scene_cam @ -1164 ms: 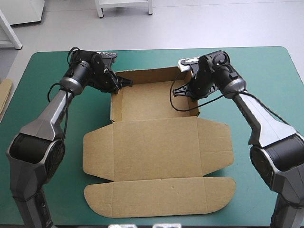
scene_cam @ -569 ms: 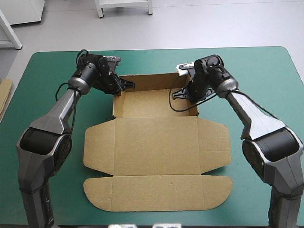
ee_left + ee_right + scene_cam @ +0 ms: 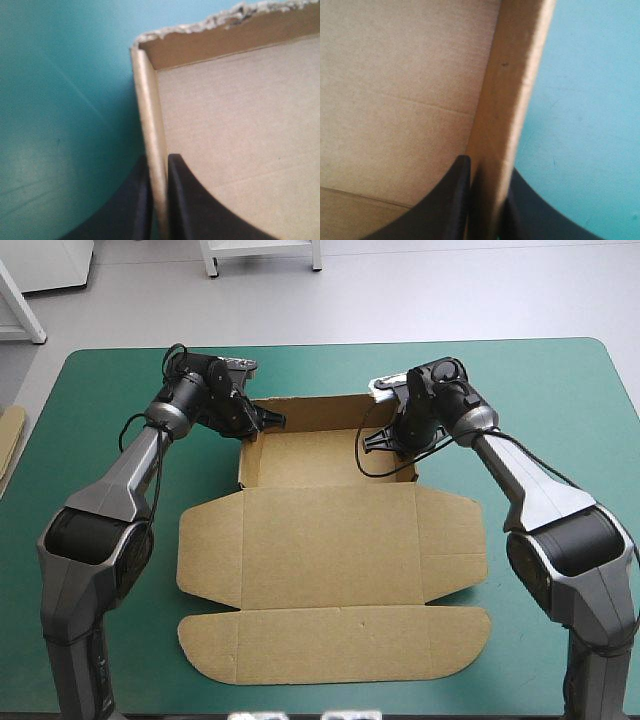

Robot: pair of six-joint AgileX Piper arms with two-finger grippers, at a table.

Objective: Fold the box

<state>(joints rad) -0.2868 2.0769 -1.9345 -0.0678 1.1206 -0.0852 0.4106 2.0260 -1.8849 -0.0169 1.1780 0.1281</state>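
The brown box [image 3: 330, 540] lies on the teal-green cover with its far part formed into a tray: back and side walls stand up, while the wide lid and its flaps lie flat toward the near edge. My left gripper [image 3: 265, 421] is around the box's left side wall [image 3: 152, 150] near the far left corner, one black finger [image 3: 185, 200] inside and one outside. On the opposite side, my right gripper [image 3: 385, 436] is around the right side wall [image 3: 502, 125] in the same manner, close to the far right corner.
A strip of more brown board [image 3: 10, 435] shows at the table's left edge. The teal-green cover [image 3: 560, 420] lies bare to the right of the box and beyond its back wall.
Both grippers have come down slightly toward the table with the side walls in them; the tray part has come down with them. Both are starting to open.
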